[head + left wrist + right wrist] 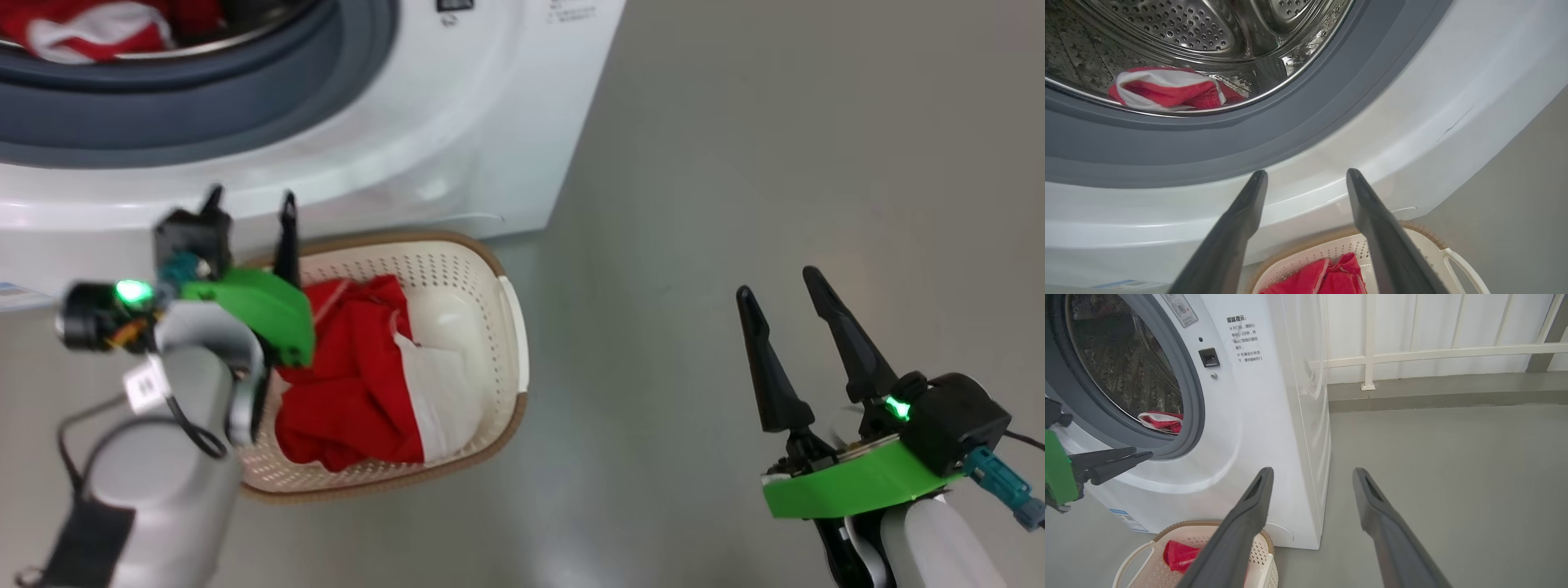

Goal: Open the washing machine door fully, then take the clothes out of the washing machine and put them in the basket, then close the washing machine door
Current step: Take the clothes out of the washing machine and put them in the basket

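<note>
Left gripper (251,198): jaws spread wide, nothing between them. Its fingers point at the washing machine (457,122), at the white front panel below the grey rubber ring (245,90), and hang over the edge of the basket (510,327) nearest the machine.

Right gripper (776,282): likewise spread and empty, over bare floor (775,163) well to the robot's right of the machine. In the right wrist view its fingers point past the machine's right front corner.

Basket: stands on the floor just before the machine's front panel, below the drum mouth, with one side handle turned toward the machine's right corner. The head view does not settle which of its axes is the longer.

Clothes, in the basket (351,384): a crumpled red garment, its white panel on the robot's right.

Clothes, in the machine (1167,90): a red and white bundle at the front lip of the perforated steel drum (1188,28), lying lengthwise along that lip.
</note>
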Robot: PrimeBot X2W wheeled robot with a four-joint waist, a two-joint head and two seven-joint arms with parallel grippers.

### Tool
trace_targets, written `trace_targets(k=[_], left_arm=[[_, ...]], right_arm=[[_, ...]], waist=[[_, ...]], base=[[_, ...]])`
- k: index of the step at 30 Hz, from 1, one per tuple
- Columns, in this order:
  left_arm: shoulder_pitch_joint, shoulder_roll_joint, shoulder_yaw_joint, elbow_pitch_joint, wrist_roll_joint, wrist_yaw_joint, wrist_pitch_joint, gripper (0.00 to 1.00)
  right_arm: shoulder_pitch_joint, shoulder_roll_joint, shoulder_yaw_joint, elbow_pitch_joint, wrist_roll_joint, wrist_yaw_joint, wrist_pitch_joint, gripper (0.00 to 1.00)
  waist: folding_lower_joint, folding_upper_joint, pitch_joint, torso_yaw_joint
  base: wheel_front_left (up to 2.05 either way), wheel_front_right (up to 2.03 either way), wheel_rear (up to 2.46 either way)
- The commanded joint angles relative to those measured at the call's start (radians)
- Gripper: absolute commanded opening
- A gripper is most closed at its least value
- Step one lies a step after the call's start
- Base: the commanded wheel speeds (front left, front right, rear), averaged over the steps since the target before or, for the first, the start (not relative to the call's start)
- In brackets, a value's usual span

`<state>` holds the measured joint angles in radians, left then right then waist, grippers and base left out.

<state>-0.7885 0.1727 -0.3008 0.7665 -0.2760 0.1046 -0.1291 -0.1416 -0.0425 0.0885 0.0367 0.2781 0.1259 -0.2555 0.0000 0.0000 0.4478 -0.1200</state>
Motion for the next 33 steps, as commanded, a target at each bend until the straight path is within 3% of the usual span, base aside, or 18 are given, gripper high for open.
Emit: trace_targets(k=[1, 19, 33], left_arm=[[-0.031, 0.040, 0.028, -0.011, 0.008, 0.001, -0.004, 1.00], [-0.343, 0.296, 0.042, 0.051, 0.058, -0.028, 0.123, 1.00], [-0.430, 0.430, 0.040, 0.025, 0.081, -0.010, 0.289, 1.00]], right_arm=[[-0.013, -0.008, 0.028, -0.023, 0.011, 0.005, -0.006, 1.00], [-0.076, -0.008, 0.061, -0.010, 0.111, 0.005, -0.006, 1.00], [-0.107, -0.008, 0.094, -0.008, 0.146, 0.005, -0.006, 1.00]], waist=[[0.0000, 0.0000, 0.056, -0.052], [0.0000, 0.0000, 0.140, -0.154], [0.0000, 0.0000, 0.199, -0.203]], base=[[0.00, 0.00, 0.00], [0.00, 0.00, 0.00], [0.00, 0.00, 0.00]])
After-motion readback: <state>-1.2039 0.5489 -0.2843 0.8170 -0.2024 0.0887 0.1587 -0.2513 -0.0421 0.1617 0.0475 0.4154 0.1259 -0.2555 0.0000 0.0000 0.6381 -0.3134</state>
